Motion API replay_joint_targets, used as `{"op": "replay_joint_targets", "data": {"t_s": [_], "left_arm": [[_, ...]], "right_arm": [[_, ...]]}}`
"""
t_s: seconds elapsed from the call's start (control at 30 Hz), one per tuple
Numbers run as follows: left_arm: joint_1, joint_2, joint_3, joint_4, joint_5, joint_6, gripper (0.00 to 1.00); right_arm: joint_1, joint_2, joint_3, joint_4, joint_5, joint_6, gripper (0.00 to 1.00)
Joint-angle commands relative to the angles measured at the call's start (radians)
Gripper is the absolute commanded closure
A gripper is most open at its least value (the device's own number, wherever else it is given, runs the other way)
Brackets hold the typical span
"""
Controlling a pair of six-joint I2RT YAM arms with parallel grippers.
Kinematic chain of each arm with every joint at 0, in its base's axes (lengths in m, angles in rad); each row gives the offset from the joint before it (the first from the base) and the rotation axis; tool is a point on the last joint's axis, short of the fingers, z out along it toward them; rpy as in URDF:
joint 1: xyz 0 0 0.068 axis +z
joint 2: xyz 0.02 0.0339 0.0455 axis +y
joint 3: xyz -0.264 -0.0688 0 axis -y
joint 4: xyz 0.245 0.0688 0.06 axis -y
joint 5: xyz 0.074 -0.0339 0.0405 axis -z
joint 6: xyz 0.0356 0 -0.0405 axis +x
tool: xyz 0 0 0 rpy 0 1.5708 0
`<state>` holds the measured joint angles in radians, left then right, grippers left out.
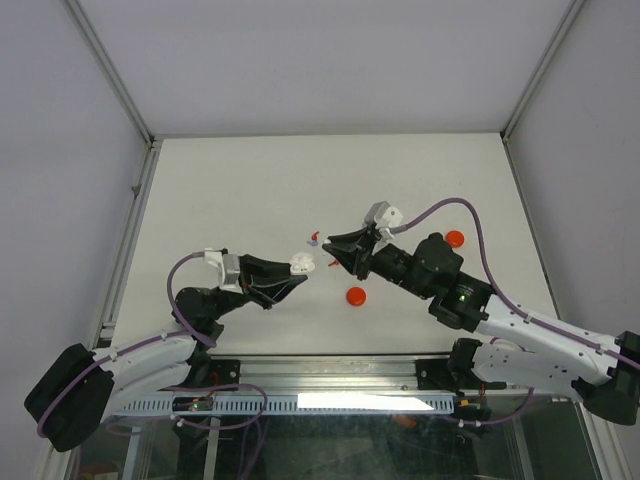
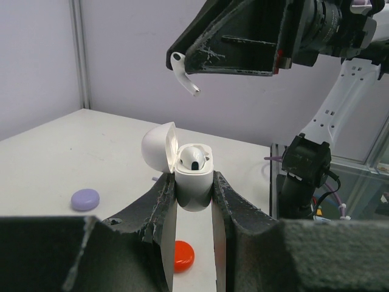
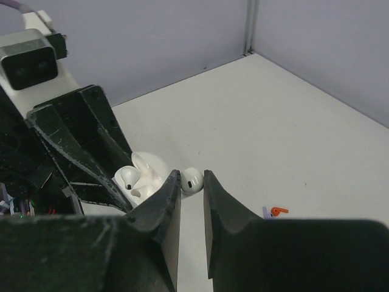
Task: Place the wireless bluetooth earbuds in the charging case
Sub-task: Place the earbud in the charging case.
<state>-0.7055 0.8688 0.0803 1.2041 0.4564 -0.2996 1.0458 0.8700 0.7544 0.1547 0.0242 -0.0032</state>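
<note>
The left jaws pinch the white charging case (image 2: 194,196) by its sides, almost closed on it. They hold it upright with its lid (image 2: 157,146) hinged back. A seated earbud (image 2: 193,157), white and glossy, already rests inside the case. The right jaws are clamped on the held earbud (image 2: 182,72) at their very tip, its white stem slanting down. It hangs above the case on the lid side, apart from it, with open air between. On the tabletop (image 2: 55,152) below lie a red puck (image 2: 182,255) and a purple puck (image 2: 85,198). A tiny red piece (image 3: 278,211) and a pale purple piece (image 3: 267,212) lie just beside each other, well away from the walls.
</note>
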Motion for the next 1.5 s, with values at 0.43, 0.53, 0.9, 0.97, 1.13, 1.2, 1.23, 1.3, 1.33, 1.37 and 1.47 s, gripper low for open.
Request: {"op": "replay_joint_targets", "data": {"t_s": [0.43, 0.53, 0.9, 0.97, 1.13, 1.2, 1.23, 1.3, 1.33, 1.37, 1.47], "left_arm": [[0.002, 0.021, 0.047, 0.106, 0.010, -0.109, 1.00], [0.002, 0.022, 0.048, 0.107, 0.012, -0.117, 1.00], [0.002, 0.027, 0.053, 0.115, 0.011, -0.136, 1.00], [0.003, 0.027, 0.052, 0.117, 0.011, -0.142, 1.00], [0.002, 0.020, 0.049, 0.117, 0.001, -0.153, 1.00], [0.002, 0.016, 0.050, 0.101, -0.014, -0.158, 1.00], [0.002, 0.015, 0.051, 0.092, -0.022, -0.161, 1.00], [0.002, 0.013, 0.054, 0.077, -0.043, -0.172, 1.00], [0.002, 0.014, 0.057, 0.066, -0.054, -0.176, 1.00], [0.002, 0.015, 0.060, 0.057, -0.058, -0.178, 1.00], [0.002, 0.021, 0.061, 0.061, -0.075, -0.198, 1.00]], "right_arm": [[0.127, 0.045, -0.022, 0.183, -0.004, -0.260, 0.89], [0.146, 0.068, -0.019, 0.191, 0.013, -0.292, 0.90], [0.196, 0.109, -0.016, 0.194, 0.075, -0.371, 0.90], [0.202, 0.114, -0.019, 0.195, 0.088, -0.381, 0.90], [0.210, 0.110, -0.023, 0.192, 0.097, -0.397, 0.91], [0.214, 0.101, -0.024, 0.191, 0.080, -0.396, 0.91], [0.214, 0.097, -0.025, 0.188, 0.068, -0.394, 0.90], [0.215, 0.090, -0.025, 0.180, 0.042, -0.391, 0.90], [0.214, 0.088, -0.026, 0.176, 0.030, -0.390, 0.90], [0.214, 0.087, -0.027, 0.172, 0.021, -0.388, 0.90], [0.214, 0.087, -0.028, 0.165, -0.008, -0.385, 0.89]]}}
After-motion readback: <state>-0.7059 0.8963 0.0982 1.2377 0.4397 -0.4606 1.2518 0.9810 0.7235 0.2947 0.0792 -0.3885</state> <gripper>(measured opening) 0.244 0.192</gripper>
